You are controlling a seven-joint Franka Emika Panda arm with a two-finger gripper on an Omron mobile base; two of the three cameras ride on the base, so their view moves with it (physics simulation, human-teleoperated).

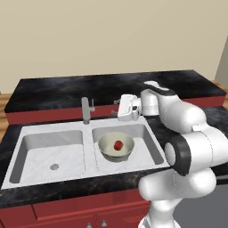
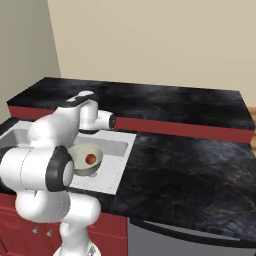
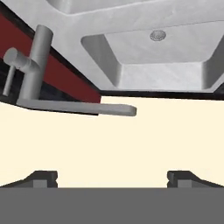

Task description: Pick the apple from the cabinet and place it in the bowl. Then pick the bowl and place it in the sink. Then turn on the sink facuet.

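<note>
1. The apple (image 1: 118,145) sits inside the bowl (image 1: 107,147), and the bowl sits in the right basin of the sink (image 1: 53,129). So the first two jobs look done.
2. What is left is turning on the sink facuet (image 1: 86,111). It stands at the far edge of the sink, between the two basins, with its small lever (image 1: 92,106) poking out to the right.
3. The gripper (image 1: 116,108) hangs just right of the faucet, above the far edge of the right basin. Its jaws are spread wide and hold nothing.
4. In the hand view the faucet post (image 3: 37,61) is off to one side, not between the two dark tips. The lever (image 3: 17,61) and the long spout (image 3: 78,106) show there too.
5. What could go wrong: the jaws may miss the lever, because it is small and off to the side.
6. The hand may bump the post or the spout instead, and then no water comes.
7. If the arm drops too low, it may knock the bowl and tip the apple out.
</note>
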